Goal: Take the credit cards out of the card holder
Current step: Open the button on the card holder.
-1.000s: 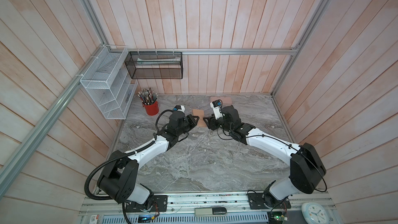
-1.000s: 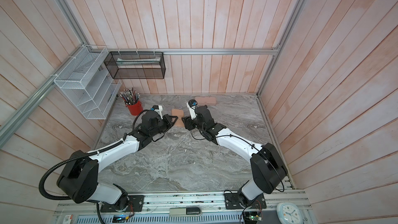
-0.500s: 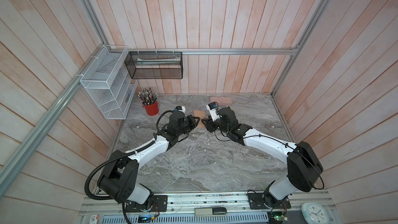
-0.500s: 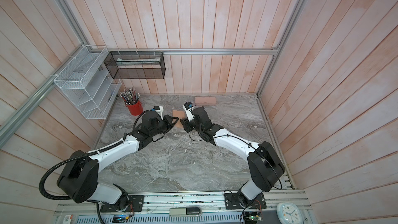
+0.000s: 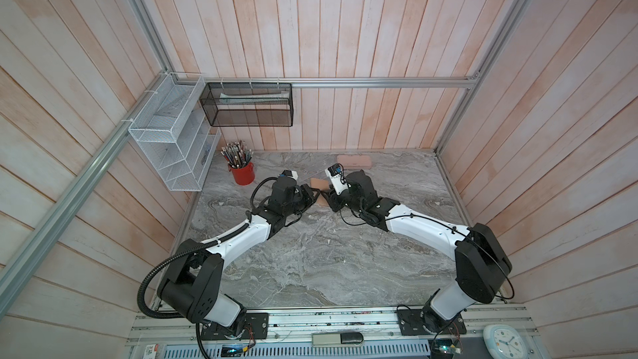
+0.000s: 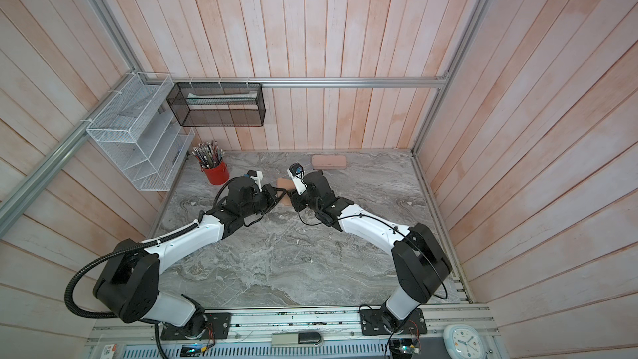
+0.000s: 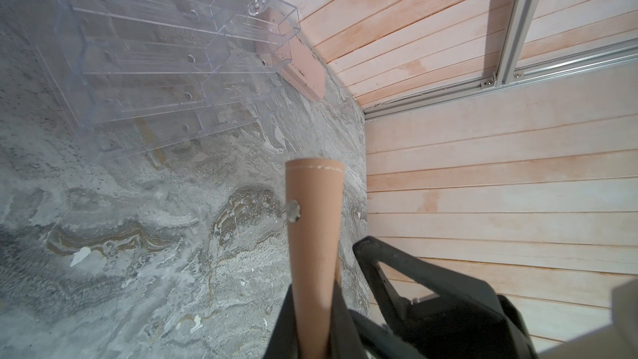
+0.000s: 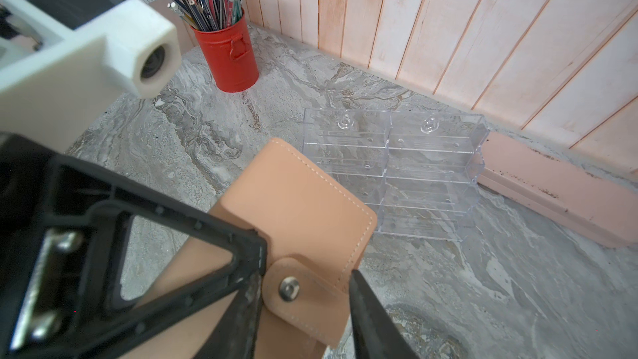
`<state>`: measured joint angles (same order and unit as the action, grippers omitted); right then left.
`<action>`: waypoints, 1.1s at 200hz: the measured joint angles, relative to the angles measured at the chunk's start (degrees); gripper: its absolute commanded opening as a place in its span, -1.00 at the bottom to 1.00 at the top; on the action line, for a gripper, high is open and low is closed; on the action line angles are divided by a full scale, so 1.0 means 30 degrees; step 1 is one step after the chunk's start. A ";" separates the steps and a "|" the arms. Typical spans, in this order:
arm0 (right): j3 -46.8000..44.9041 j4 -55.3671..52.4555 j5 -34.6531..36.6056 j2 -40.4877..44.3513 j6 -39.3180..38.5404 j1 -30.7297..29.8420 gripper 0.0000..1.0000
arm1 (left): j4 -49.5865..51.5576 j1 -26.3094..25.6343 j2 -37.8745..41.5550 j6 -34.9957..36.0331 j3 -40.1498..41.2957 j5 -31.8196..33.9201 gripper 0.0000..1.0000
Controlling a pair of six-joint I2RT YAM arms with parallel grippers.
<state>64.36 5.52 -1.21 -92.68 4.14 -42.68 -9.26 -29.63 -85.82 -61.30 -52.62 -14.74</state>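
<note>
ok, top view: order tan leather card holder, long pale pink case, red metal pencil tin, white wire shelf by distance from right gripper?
1. Tan leather card holder, right at the right gripper.
2. Long pale pink case, behind it at the back.
3. Red metal pencil tin, off to the left.
4. White wire shelf, farthest left, wall-mounted.

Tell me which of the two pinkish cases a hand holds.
The small tan card holder with the snap tab: the left hand clamps it. The longer pale pink case lies apart, in no hand.
</note>
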 measured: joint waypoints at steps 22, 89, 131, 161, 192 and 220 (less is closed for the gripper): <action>0.0066 -0.0015 0.0058 0.0000 -0.0117 -0.0080 -0.43 | 0.0284 0.0015 -0.0007 0.0007 -0.0197 -0.0080 -1.00; 0.0466 -0.0248 0.0656 -0.0087 -0.0408 -0.0423 -0.79 | 0.0699 0.0029 -0.0007 -0.0007 -0.0583 -0.0160 -1.00; 0.0597 -0.0277 0.1275 -0.0146 -0.0401 -0.0597 -0.94 | 0.1078 0.0029 -0.0007 -0.0015 -0.0772 -0.0211 -1.00; 0.0597 -0.0284 0.1705 -0.0146 -0.0386 -0.0707 -1.00 | 0.1107 0.0029 -0.0007 -0.0015 -0.0780 -0.0211 -1.00; 0.0597 -0.0291 0.1945 -0.0146 -0.0379 -0.0772 -1.00 | 0.1107 0.0029 -0.0007 -0.0015 -0.0780 -0.0211 -1.00; 0.0597 -0.0299 0.1953 -0.0146 -0.0357 -0.0765 -1.00 | 0.1115 0.0022 0.0000 -0.0007 -0.0780 -0.0182 -1.00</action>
<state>66.15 4.62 4.64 -93.12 3.07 -44.97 -5.91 -29.56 -85.82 -61.32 -54.96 -15.29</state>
